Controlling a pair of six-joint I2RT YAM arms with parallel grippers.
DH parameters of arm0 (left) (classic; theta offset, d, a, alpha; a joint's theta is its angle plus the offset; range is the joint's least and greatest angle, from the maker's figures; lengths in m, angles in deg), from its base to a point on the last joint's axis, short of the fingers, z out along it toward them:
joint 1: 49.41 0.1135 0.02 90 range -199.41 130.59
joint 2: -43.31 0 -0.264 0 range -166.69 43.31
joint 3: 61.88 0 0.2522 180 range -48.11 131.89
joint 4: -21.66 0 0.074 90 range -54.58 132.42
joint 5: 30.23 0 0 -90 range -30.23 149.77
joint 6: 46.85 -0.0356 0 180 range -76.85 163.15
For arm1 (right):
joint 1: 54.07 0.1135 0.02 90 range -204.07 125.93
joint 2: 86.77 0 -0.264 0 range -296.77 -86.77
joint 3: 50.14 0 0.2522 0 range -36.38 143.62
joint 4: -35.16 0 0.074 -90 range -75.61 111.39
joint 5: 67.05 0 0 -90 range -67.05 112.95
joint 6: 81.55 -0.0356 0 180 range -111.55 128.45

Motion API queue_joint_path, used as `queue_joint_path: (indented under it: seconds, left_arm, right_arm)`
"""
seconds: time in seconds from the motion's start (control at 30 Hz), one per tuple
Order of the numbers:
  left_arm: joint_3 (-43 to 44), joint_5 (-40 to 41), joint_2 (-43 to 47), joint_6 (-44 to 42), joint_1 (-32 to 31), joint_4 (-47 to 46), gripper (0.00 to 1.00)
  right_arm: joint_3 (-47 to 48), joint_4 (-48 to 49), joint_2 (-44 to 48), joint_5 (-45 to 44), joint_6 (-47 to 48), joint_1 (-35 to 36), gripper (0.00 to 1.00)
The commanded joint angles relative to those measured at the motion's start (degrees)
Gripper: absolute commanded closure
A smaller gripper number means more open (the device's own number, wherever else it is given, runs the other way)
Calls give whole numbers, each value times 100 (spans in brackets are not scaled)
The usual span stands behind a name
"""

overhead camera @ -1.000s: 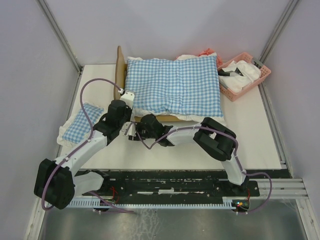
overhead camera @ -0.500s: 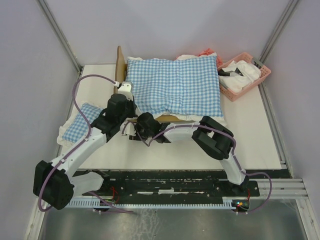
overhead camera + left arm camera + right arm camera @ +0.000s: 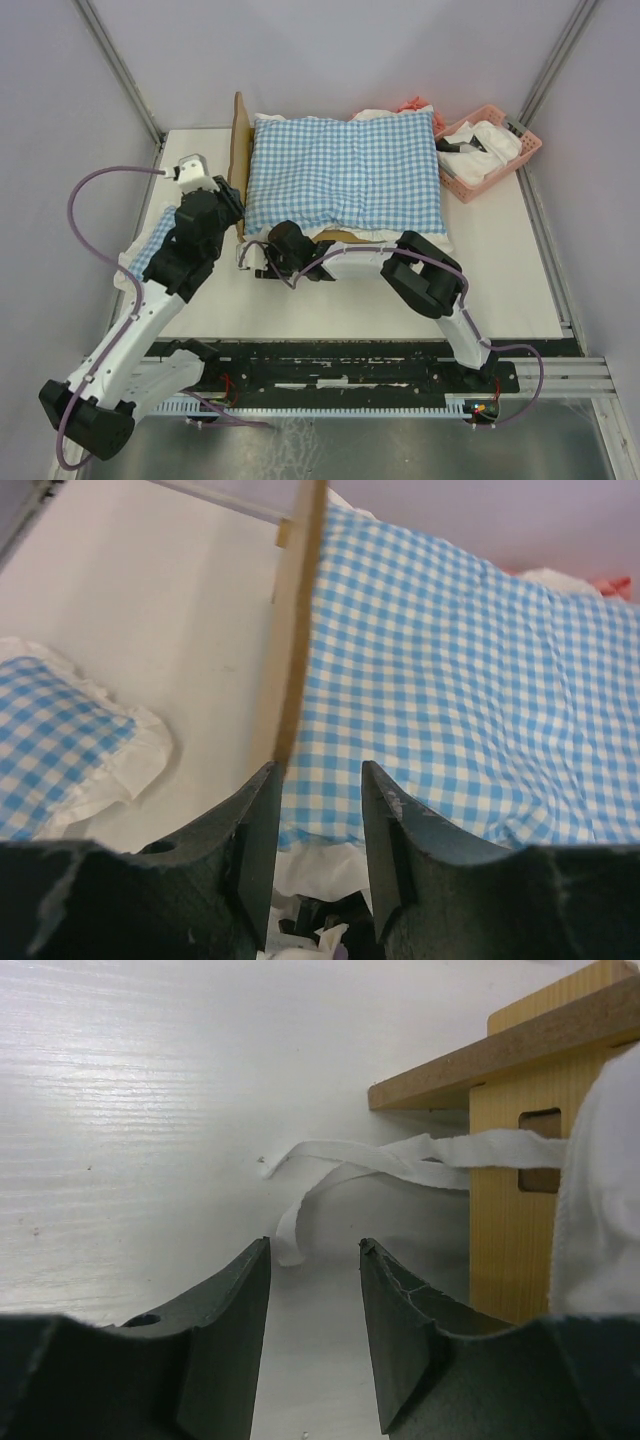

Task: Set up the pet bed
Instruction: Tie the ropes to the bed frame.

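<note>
Where the small checked pillow (image 3: 158,245) lies at the left edge of the bench (image 3: 520,260), we see the left gripper (image 3: 318,780) beside it. Its jaws are parted and empty, with the tips at the upright headboard of the pet bed (image 3: 240,140). The bed stands at the back of the bench under a large checked cushion (image 3: 345,170). At its near-left corner the right gripper (image 3: 315,1255) sits low, half open on nothing, with a white fabric tie (image 3: 340,1165) ahead of it. A pink basket (image 3: 500,155) sits far right.
</note>
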Motion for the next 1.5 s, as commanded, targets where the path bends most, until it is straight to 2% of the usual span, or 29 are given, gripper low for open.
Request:
queue_joint_path:
  seconds: [0.0,0.07,0.17,0.27,0.33,0.37,0.5,0.6,0.77,0.93,1.07,1.27,1.47]
  left_arm:
    - [-123,1308,479,917,144,463,55]
    - [-283,1470,682,1184,214,679,55]
    - [-599,1749,987,1803,237,1090,56]
    - [-1152,1668,1359,2632,237,1436,58]
    - [-1603,1305,1557,2883,238,1385,59]
    - [-1850,1054,1666,2903,238,1261,59]
    - [-3004,-32,2095,2736,231,156,70]
    - [-3632,-470,2341,2804,227,-495,71]
    - [-4122,-840,2217,2726,224,-1111,69]
    - [-4496,-1501,2065,2368,223,-2114,61]
    - [-4626,-1710,1735,1948,228,-2773,56]
    - [-4613,-1330,945,1699,229,-3206,56]
    - [-4921,-1135,425,1359,224,-4177,57]
  right_arm:
    - [285,-380,-190,176,219,1,50]
    - [339,-431,-203,239,247,3,50]
    - [366,-466,-201,320,271,2,57]
    - [228,-361,-110,337,293,3,77]
    - [58,-165,61,307,226,-8,94]
    - [-49,-52,173,295,171,-18,98]
    - [-300,205,592,369,-57,-92,98]
    - [-416,281,824,474,-238,-153,98]
    - [-571,457,1083,694,-497,-273,98]
    - [-591,437,1208,808,-536,-290,98]
    - [-559,439,1262,850,-562,-288,98]
    - [-595,482,1275,864,-602,-285,98]
    - [-813,742,1518,836,-739,-293,98]
